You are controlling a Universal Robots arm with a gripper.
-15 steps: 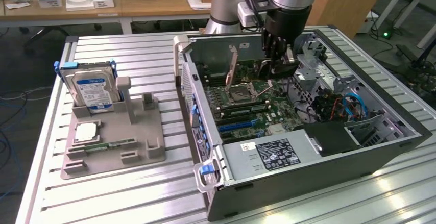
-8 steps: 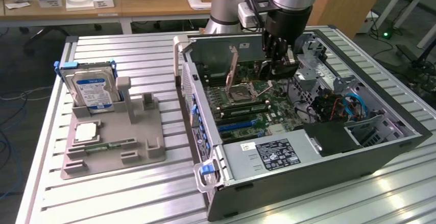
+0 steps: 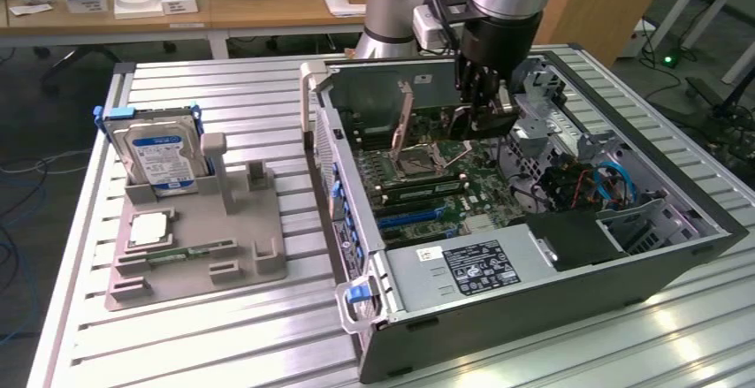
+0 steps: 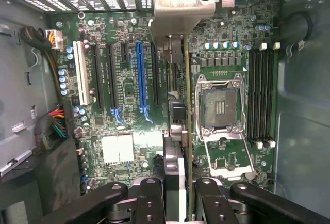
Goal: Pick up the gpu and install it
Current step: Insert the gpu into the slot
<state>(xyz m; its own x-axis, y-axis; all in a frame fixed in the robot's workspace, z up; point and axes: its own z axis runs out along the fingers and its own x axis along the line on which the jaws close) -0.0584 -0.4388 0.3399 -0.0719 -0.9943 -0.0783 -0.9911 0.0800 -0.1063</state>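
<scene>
My gripper [image 3: 486, 110] is down inside the open computer case [image 3: 519, 322], shut on the gpu [image 3: 468, 124]. The wrist view shows the gpu [image 4: 177, 146] edge-on, a thin card clamped between the black fingers [image 4: 149, 203], with its silver end bracket [image 4: 178, 7] toward the case's rear grille. The card hangs over the green motherboard [image 4: 124, 84]. It sits between the row of expansion slots, with the blue slot [image 4: 141, 74] among them, and the empty processor socket [image 4: 219, 105]. I cannot tell if the card's lower edge touches a slot.
Outside the case, at the exterior view's left, a grey holder [image 3: 236, 247] carries a silver hard drive [image 3: 165, 154] with a blue label, a processor chip [image 3: 150, 227] and a narrow memory stick [image 3: 189, 253]. Cables [image 4: 51, 126] and the power supply [image 3: 472, 269] crowd the case.
</scene>
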